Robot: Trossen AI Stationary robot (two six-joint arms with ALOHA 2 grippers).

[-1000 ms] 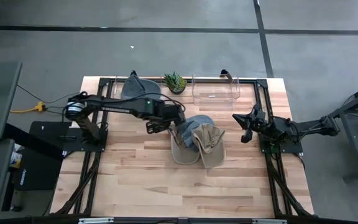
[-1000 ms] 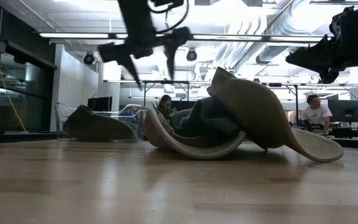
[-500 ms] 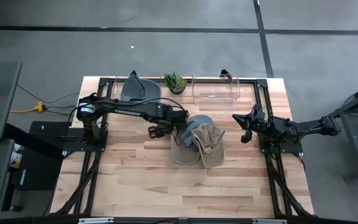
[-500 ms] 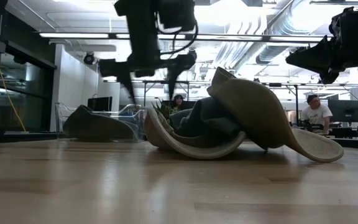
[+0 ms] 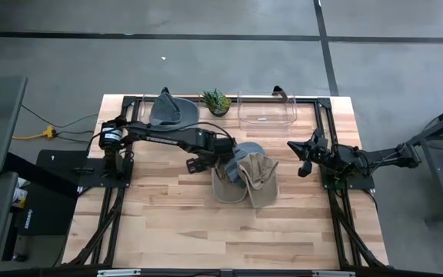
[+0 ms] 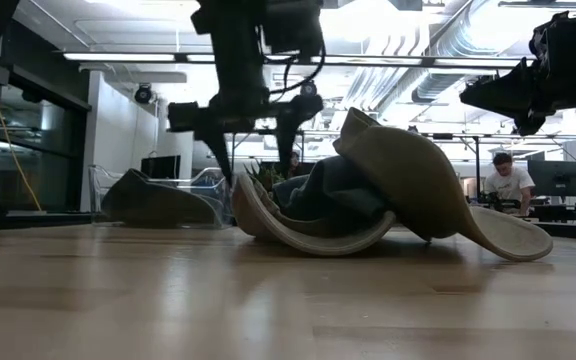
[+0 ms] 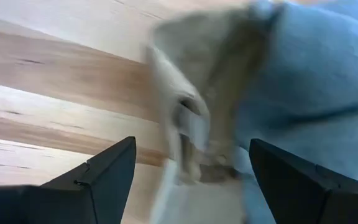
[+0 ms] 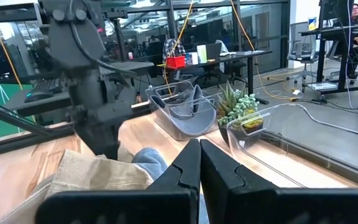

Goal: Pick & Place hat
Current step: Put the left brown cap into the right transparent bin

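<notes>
Nearby: plant [image 5: 216,101] between bins; left hand [image 5: 204,163] wide beside hats [image 5: 244,175].

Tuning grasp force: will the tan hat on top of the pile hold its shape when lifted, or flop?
Probably flops: the tan hat lies crumpled and folded over the blue hat, so it looks like soft cloth. Its brim keeps a smooth curve, so likely stiffer. The open left gripper may drag both hats.
</notes>
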